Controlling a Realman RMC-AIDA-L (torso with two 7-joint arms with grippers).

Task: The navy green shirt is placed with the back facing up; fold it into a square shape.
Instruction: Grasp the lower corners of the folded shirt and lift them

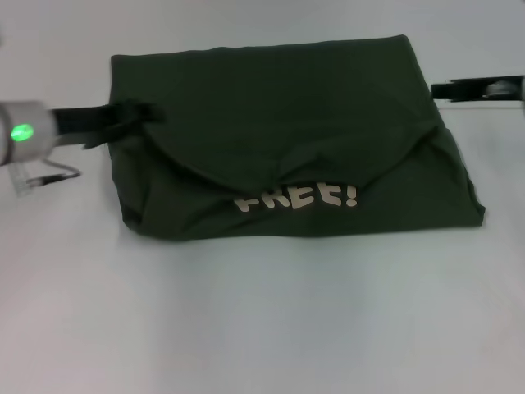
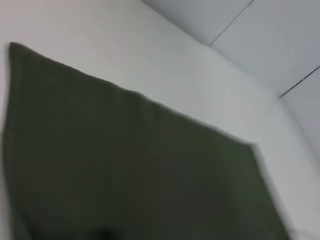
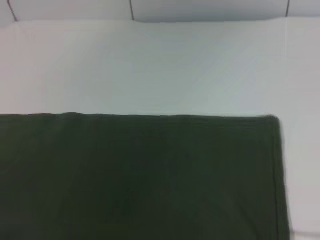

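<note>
Head view shows the navy green shirt [image 1: 287, 139] folded into a rough rectangle on the white table [image 1: 262, 320], its near edge tucked so pale lettering peeks out. The left gripper [image 1: 135, 115] meets the shirt's left edge, dark fingers [image 1: 123, 111] touching the cloth; whether they pinch it cannot be told. Farther back, the right gripper [image 1: 439, 90] sits just beside the shirt's far right corner, its finger state also unclear.
</note>
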